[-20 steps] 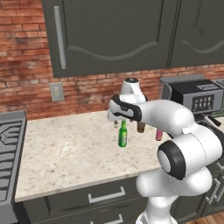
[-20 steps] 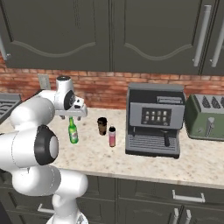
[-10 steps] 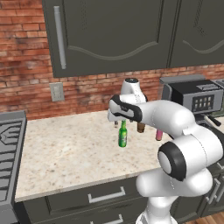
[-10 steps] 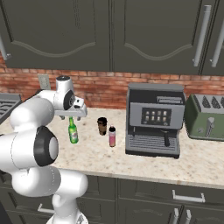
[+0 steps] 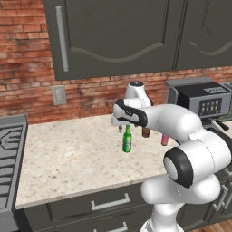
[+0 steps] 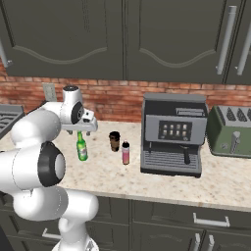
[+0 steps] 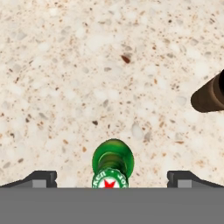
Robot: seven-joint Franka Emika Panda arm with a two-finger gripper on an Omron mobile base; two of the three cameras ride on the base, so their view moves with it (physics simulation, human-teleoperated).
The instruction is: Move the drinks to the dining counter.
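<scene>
My gripper (image 7: 112, 179) hangs fully open and empty over the green bottle (image 7: 112, 164); I should descend straight, centring its neck between my jaws.

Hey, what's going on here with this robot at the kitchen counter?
The white robot arm's gripper hangs open right above the small green glass bottle, its fingers on either side of the cap, not touching. The bottle stands upright on the beige speckled countertop, with a short dark brown cup and a small pink dark-capped bottle close by. Nothing is held yet.
</scene>
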